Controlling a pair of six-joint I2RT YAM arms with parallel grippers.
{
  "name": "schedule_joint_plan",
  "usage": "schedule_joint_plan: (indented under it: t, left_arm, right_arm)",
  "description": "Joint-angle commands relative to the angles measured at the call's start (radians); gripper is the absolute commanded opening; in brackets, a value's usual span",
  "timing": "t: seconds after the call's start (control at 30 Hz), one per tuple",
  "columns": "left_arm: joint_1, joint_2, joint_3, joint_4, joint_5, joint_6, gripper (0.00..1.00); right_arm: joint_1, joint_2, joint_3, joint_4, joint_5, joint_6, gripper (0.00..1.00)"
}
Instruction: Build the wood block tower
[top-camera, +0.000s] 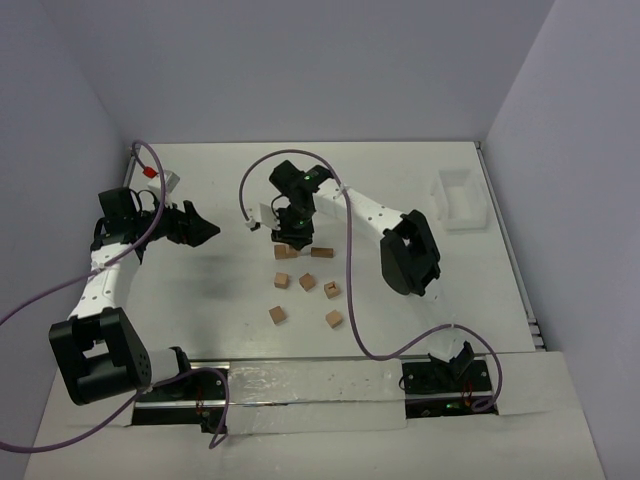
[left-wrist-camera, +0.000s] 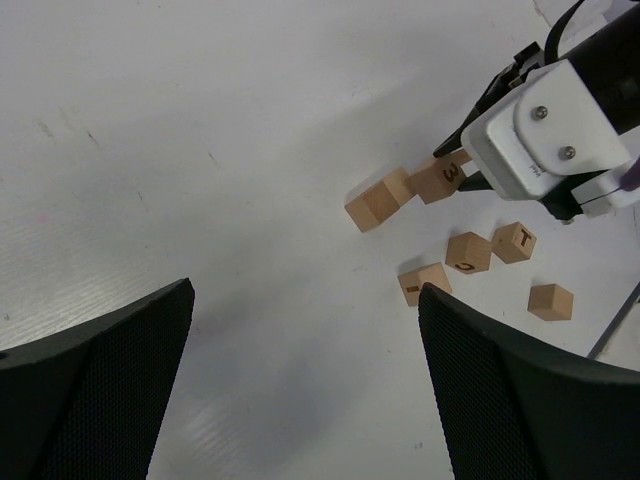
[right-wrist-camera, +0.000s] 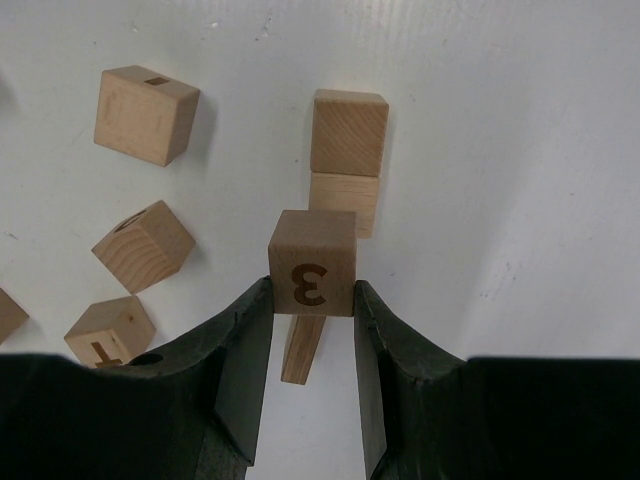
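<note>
My right gripper (top-camera: 297, 238) (right-wrist-camera: 312, 288) is shut on a tan wood block marked "3" (right-wrist-camera: 312, 262) (left-wrist-camera: 440, 178) at the far end of the block group. A strip of another tan block (right-wrist-camera: 303, 348) shows under it; I cannot tell if they touch. A plain block (right-wrist-camera: 348, 130) lies just beyond, and another (left-wrist-camera: 380, 200) sits beside the held one. Several loose blocks (top-camera: 308, 282) (top-camera: 277, 314) (top-camera: 334, 319) lie scattered nearer the arms. No upright tower shows. My left gripper (top-camera: 208, 229) (left-wrist-camera: 305, 300) is open and empty, well left of the blocks.
A white plastic tray (top-camera: 460, 200) stands at the back right by the wall. The small red and white thing at the back left is my left arm's wrist camera and its cable plug. Purple cables loop over the table (top-camera: 350, 300) near the right arm.
</note>
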Motion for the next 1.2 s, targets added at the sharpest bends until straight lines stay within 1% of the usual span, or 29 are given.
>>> schedule_joint_plan:
  t: [0.0,0.43,0.77,1.17]
  left_arm:
    - [0.007,0.000,0.010,0.045,0.042,-0.010,0.99]
    - [0.007,0.004,-0.001,0.050,0.044,-0.006,0.99]
    - [0.006,0.006,-0.001,0.055,0.045,-0.006,0.99]
    - [0.007,0.005,-0.003,0.056,0.044,-0.008,0.99]
  right_arm:
    - [-0.006,0.018,0.063,-0.012,0.009,0.018,0.03]
    - [-0.004,0.057,0.124,-0.026,0.017,0.048,0.05]
    - [-0.003,0.064,0.124,-0.029,0.015,0.058,0.07]
    - [0.003,0.068,0.121,-0.018,0.023,0.068,0.11]
